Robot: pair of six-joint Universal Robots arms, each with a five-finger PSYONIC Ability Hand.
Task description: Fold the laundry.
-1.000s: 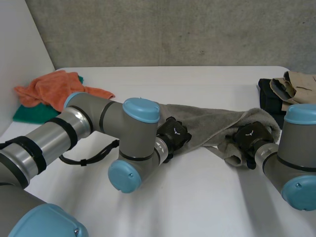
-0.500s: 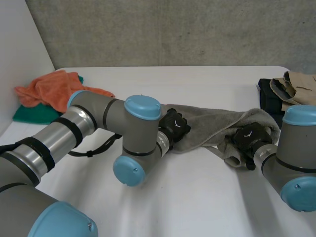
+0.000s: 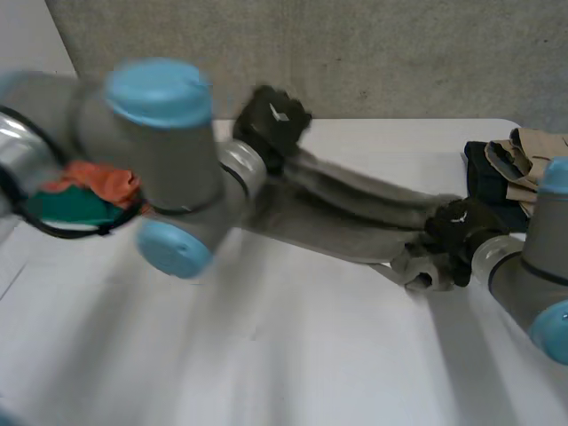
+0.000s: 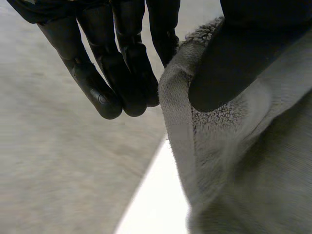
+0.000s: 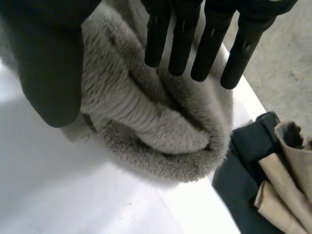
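Note:
A grey towel stretches across the white table between my two hands. My left hand is raised at the back of the table, shut on the towel's left end. In the left wrist view the thumb presses the hemmed towel edge against the left hand's fingers. My right hand rests low on the towel's bunched right end. Its fingers are straight and spread from the thumb, with the towel's folds lying between them.
An orange cloth lies on a green one at the table's left, partly behind my left arm. A dark garment with a beige one on it sits at the right edge, close to my right hand.
My left hand has closed on the towel's left end and swung up and towards the back, lifting that end and pulling the towel long. The right hand has barely moved.

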